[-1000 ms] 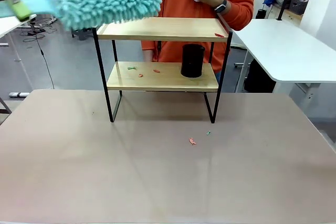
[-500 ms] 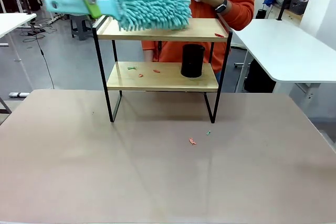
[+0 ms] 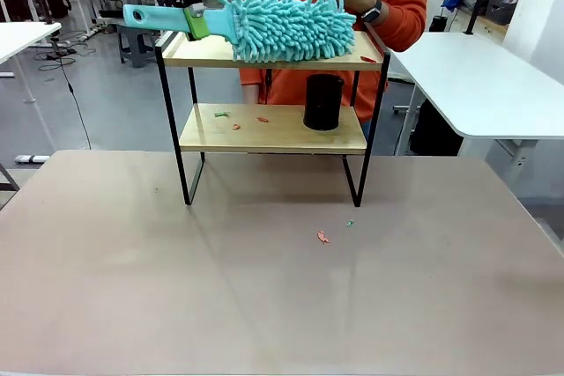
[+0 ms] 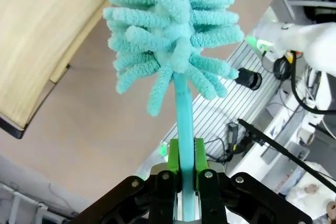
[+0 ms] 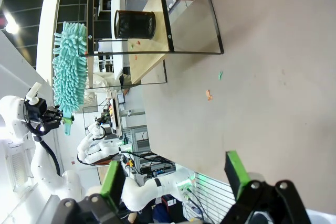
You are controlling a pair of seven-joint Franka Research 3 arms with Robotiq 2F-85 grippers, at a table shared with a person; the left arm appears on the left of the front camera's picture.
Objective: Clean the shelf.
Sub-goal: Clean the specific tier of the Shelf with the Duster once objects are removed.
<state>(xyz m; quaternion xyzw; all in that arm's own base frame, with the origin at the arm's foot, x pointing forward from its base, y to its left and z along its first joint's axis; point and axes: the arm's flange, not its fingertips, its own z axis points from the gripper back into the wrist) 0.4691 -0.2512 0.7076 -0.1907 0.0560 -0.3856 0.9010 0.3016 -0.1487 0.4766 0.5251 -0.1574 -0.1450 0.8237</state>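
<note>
My duster (image 3: 286,24) is shaggy teal cloth on smooth plastic; the shelf (image 3: 275,136) beneath, matt pale wood, black metal.

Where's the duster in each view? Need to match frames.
Front view: duster upper centre, head along the shelf top board, handle pointing picture left.
Left wrist view: head top centre, handle running down into the shut left hand.
Right wrist view: left side, standing on end beside the shelf.
Shared landmark: the shelf's light wooden board.
</note>
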